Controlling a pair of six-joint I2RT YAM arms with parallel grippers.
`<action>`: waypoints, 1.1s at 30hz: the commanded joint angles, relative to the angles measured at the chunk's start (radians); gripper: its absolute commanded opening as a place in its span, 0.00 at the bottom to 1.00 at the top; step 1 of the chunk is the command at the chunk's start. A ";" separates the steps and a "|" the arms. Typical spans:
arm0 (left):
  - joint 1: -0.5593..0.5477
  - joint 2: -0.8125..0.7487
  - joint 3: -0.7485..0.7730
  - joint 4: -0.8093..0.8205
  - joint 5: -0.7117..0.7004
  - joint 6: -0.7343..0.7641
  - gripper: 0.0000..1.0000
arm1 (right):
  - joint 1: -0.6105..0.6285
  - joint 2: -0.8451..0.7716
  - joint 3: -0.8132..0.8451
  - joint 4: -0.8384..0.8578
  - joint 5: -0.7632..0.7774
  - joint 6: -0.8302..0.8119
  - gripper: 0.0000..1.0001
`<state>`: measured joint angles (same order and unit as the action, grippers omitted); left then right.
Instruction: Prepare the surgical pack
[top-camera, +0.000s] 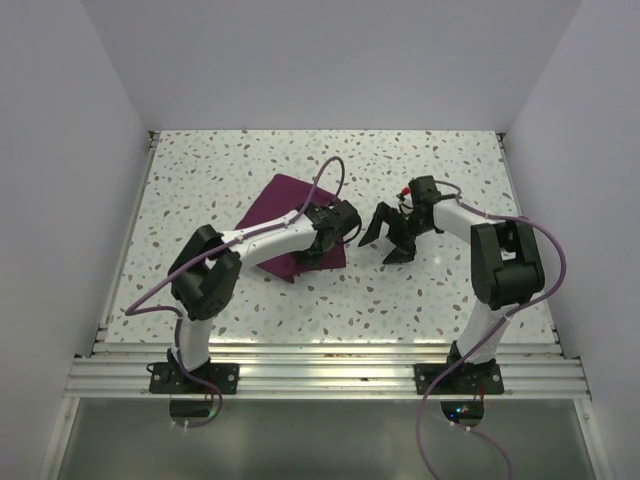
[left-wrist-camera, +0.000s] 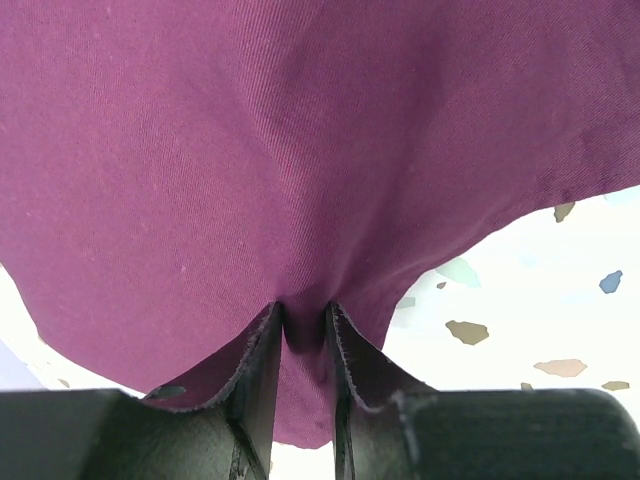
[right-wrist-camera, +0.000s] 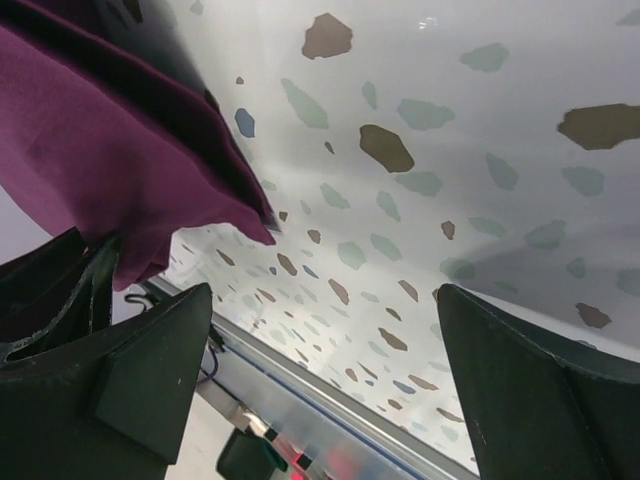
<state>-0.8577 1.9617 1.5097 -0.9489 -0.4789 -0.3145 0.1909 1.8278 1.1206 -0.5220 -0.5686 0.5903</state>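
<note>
The purple cloth (top-camera: 278, 205) lies on the speckled table (top-camera: 200, 180), a little toward 9 o'clock from the table's middle, spread in a rough diamond with one corner pointing to 12 o'clock. The left gripper (top-camera: 325, 240) sits at the cloth's 4 o'clock edge. In the left wrist view it (left-wrist-camera: 305, 322) is pressed nearly together on a pinched ridge of cloth (left-wrist-camera: 300, 150), with the fabric bunching up between the two fingers (left-wrist-camera: 255, 370) and fanning out above them to fill most of that view. The right gripper (top-camera: 385, 243) is at 3 o'clock from the left one, near it but apart, above bare table. In the right wrist view it (right-wrist-camera: 322, 300) is spread wide and has nothing in it, its dark fingers (right-wrist-camera: 140, 370) standing far apart, while the cloth (right-wrist-camera: 90, 150) hangs at 10 o'clock, clear of both fingers.
</note>
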 joint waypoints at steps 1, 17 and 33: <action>0.009 -0.046 -0.005 0.019 -0.038 -0.024 0.27 | 0.022 0.010 0.051 0.014 -0.014 -0.020 0.99; 0.026 -0.099 -0.040 0.030 -0.018 -0.026 0.32 | 0.088 0.042 0.114 0.017 -0.022 0.009 0.99; 0.051 -0.095 -0.002 0.039 0.002 -0.014 0.00 | 0.111 0.062 0.136 0.013 -0.034 0.017 0.99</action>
<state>-0.8238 1.9068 1.4662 -0.9230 -0.4519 -0.3222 0.2882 1.8793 1.2167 -0.5186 -0.5720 0.5968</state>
